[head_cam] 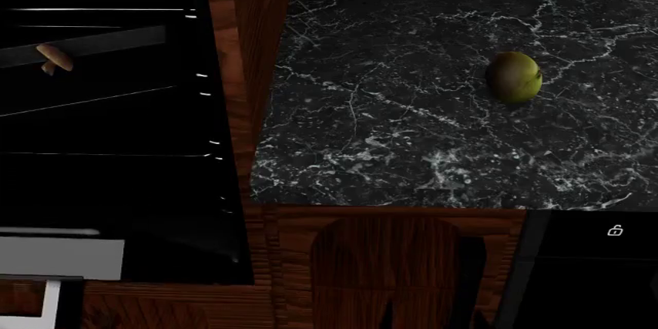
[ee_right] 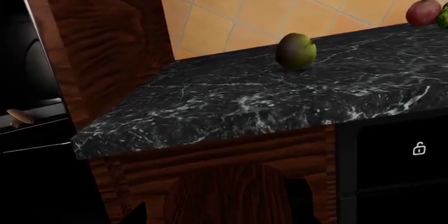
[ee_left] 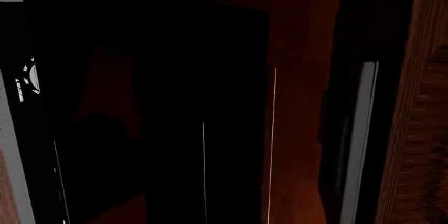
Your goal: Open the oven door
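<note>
One white padlock icon [head_cam: 615, 230], appliance front [head_cam: 591, 267]

Before me lies a black marble counter [head_cam: 411, 129] veined in white, set on brown wooden cabinets [ee_right: 210, 156]. Behind it I see an orange-tiled wall [ee_right: 280, 3]. A tall wooden panel [ee_right: 105, 40] stands beside the counter.

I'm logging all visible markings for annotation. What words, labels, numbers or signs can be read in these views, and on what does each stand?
Open padlock icon, white: on the black appliance front under the marble counter, also seen from the right wrist.
Small white markings on the black control strip in the left wrist view: too small and blurred to read.
No other words, brands or numbers show in any view.
</note>
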You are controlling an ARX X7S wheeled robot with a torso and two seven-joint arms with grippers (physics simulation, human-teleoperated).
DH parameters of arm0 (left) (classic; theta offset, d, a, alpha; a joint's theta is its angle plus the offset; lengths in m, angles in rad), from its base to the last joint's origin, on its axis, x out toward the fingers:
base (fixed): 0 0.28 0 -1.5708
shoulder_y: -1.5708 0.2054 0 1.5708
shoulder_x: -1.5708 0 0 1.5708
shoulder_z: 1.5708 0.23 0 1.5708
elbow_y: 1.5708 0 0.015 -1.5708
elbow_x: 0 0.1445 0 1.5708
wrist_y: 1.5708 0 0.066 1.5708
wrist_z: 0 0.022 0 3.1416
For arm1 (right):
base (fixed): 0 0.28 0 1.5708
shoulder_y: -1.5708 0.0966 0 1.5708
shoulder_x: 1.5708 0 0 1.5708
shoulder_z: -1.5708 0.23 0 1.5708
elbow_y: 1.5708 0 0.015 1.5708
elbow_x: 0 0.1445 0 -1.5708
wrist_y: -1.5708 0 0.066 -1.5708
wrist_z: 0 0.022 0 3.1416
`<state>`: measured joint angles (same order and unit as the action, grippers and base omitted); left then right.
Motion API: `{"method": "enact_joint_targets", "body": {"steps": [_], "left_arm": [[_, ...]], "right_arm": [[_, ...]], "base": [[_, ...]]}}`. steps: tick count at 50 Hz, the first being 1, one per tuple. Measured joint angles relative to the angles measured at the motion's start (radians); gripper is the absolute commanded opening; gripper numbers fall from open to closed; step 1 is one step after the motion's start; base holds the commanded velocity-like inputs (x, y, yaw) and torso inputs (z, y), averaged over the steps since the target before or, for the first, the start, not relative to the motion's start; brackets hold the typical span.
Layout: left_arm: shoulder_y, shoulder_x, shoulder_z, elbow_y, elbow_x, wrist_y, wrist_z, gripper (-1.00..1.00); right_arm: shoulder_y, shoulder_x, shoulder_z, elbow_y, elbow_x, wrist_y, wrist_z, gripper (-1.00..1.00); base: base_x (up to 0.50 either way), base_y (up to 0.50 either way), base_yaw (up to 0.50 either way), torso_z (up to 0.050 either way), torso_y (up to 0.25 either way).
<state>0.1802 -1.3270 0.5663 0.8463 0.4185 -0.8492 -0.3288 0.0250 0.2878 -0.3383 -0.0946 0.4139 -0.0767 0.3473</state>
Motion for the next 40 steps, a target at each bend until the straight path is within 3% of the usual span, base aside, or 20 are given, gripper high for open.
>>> {"method": "enact_joint_targets", "body": {"steps": [40], "left_arm": [[0.271,0.085,0.145,-0.12,0.113,0.043,-0.332,-1.0]], "right_arm": [[0.012,0.004,-0.018,-0.009,0.006,0.005,0.01,1.0]], "base": [[0.01,-0.01,-0.01,0.0,0.0]]}}
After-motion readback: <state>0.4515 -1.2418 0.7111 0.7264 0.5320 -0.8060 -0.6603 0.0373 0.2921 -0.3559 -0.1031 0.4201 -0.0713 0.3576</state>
